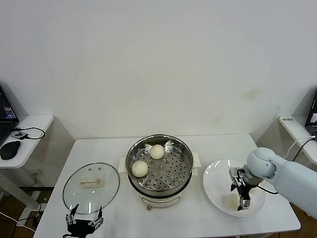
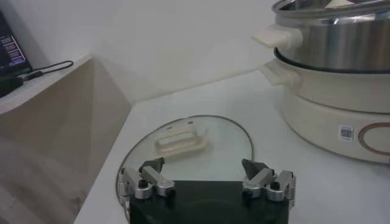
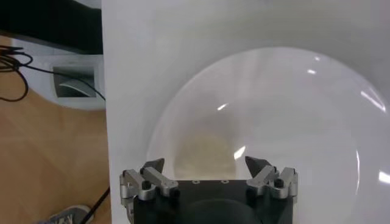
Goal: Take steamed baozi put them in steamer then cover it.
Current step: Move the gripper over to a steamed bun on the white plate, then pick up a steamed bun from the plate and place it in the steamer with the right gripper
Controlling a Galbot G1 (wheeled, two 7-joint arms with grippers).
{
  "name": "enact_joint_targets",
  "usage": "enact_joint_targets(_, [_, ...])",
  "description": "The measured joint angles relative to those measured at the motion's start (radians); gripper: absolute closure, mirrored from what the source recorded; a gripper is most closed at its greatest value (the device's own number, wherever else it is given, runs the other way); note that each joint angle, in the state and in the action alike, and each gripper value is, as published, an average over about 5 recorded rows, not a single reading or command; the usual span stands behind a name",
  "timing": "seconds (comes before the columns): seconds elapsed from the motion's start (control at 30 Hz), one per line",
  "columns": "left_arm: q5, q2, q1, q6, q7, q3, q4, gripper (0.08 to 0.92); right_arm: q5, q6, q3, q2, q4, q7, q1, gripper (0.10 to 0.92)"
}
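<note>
Steel steamer point(image 1: 159, 166) holds two buns point(image 1: 157, 151); right gripper point(image 1: 242, 197) spread over plate point(image 1: 216, 186) bun point(image 3: 204, 157); left gripper point(image 1: 84, 221) spread, lid point(image 1: 91, 184) off.

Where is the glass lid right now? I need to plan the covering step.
In the head view, the cover lies flat on the table's left side, beside the steamer, just beyond the open left gripper.

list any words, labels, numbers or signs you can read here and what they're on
No text can be read in any view.
QR-style sticker on the steamer base: too small to read.
Ring mark beside it: a symbol, no letters.
Laptop screen at the far left: lines of text, too blurred to read.
The cover, white plate and baozi show no text.
</note>
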Motion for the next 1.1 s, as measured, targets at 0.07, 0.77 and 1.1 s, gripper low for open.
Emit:
enact_joint_targets(0.07, [0.001,0.0,0.001,0.0,0.0,-0.001,0.002,0.177,-0.004,0.002,0.004,0.005,-0.011,0.001,-0.005,0.203])
enact_joint_targets(0.77, [0.008,-0.005,0.0,-0.002,-0.001,0.005,0.012,0.177,-0.006,-0.004,0.045,0.015,-0.049,0.008,-0.049,0.359])
enact_joint_targets(1.1, [0.007,-0.005,-0.006,-0.004,-0.005,0.008,0.014,0.177,0.022,-0.011,0.05,-0.004,-0.039,0.003,-0.016,0.376])
